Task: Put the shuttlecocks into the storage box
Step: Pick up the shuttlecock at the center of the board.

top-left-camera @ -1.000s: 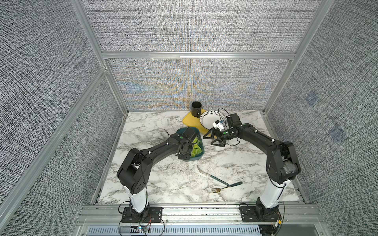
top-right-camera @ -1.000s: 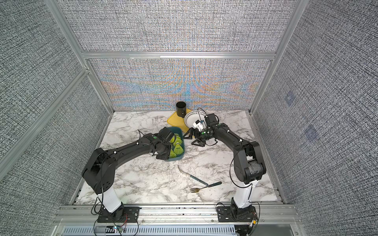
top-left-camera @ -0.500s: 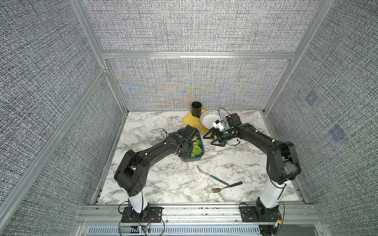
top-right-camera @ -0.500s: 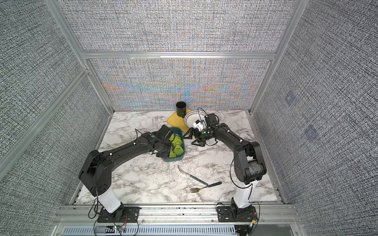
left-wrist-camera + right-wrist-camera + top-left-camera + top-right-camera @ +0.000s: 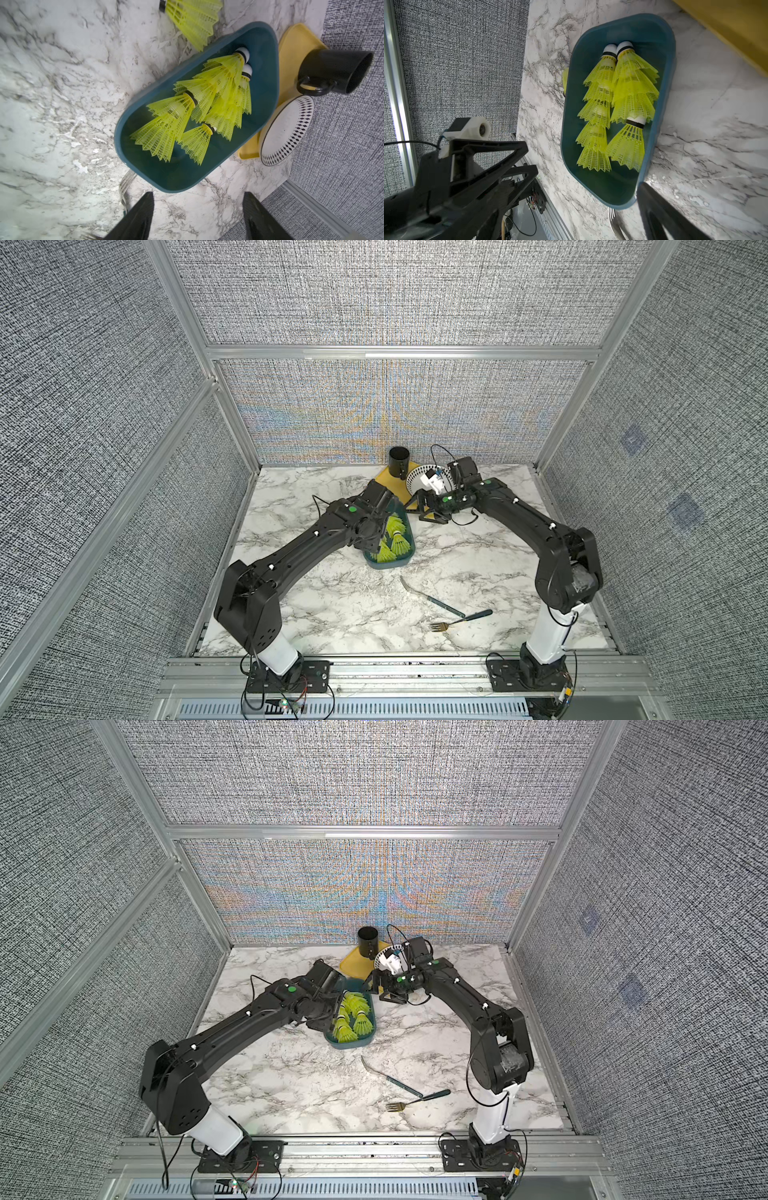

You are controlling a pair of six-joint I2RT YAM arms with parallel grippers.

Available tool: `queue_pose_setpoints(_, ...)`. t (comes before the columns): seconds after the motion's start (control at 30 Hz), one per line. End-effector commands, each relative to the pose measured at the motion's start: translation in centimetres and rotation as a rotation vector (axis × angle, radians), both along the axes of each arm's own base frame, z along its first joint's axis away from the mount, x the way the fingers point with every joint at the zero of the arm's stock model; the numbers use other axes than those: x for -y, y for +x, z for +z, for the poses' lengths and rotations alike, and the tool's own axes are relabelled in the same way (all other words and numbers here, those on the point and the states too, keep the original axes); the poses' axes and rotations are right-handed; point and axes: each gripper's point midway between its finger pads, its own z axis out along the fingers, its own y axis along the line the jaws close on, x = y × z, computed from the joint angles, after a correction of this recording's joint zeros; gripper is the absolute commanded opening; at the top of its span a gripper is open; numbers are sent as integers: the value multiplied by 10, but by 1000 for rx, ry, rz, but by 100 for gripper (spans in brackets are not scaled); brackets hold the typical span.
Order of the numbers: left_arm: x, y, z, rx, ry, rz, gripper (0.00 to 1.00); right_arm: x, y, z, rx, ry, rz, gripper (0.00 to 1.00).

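The teal storage box (image 5: pixel 388 567) sits mid-table with several neon yellow-green shuttlecocks (image 5: pixel 395 537) lying in it, white tips toward the back. In the left wrist view one more shuttlecock (image 5: pixel 193 18) lies on the marble outside the storage box (image 5: pixel 268 68). In both top views the left arm covers it. My left gripper (image 5: pixel 198 196) hangs above the box's left side (image 5: pixel 368 541), open with nothing between its fingers. My right gripper (image 5: pixel 422 512) hovers just right of the box's far end, open and empty. One of its fingers (image 5: pixel 654 207) shows near the box's front corner.
Behind the box are a yellow tray (image 5: pixel 380 485), a black cup (image 5: pixel 399 462) standing on it, and a white bowl with a black-patterned rim (image 5: pixel 413 485). A curved silver utensil with a teal handle (image 5: pixel 428 597) and a dark-handled fork (image 5: pixel 461 620) lie at the front right.
My left wrist has shifted a little toward the back over the box, and its jaws now stand wider apart. The right arm has risen a little and shifted slightly.
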Motion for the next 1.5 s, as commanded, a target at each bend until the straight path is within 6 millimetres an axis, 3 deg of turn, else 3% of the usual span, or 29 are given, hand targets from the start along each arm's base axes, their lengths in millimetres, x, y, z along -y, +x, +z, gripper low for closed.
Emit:
queue_pose_setpoints(0.0, -17, 1, 7, 74, 121, -196, 76, -14, 0, -1, 25, -45, 34, 97)
queue_pose_setpoints(0.27, -70, -19, 20, 176, 224, -381, 76, -83, -1, 1, 74, -76, 134, 91)
queue_pose_setpoints(0.57, -97, -45, 19, 294, 215, -461, 78, -145, -3, -11, 128, -133, 167, 88)
queue_pose_setpoints(0.93, -134, -86, 34, 421, 247, -397, 78, -185, 13, -30, 302, -233, 111, 87)
queue_pose_setpoints(1.13, -144, -102, 40, 444, 260, -393, 78, -205, 18, -43, 355, -249, 96, 87)
queue_pose_setpoints(1.27, -145, -105, 41, 443, 253, -397, 78, -208, 23, -51, 388, -289, 67, 87)
queue_pose_setpoints(1.47, -145, -105, 47, 464, 252, -395, 78, -208, 25, -80, 366, -356, 47, 87)
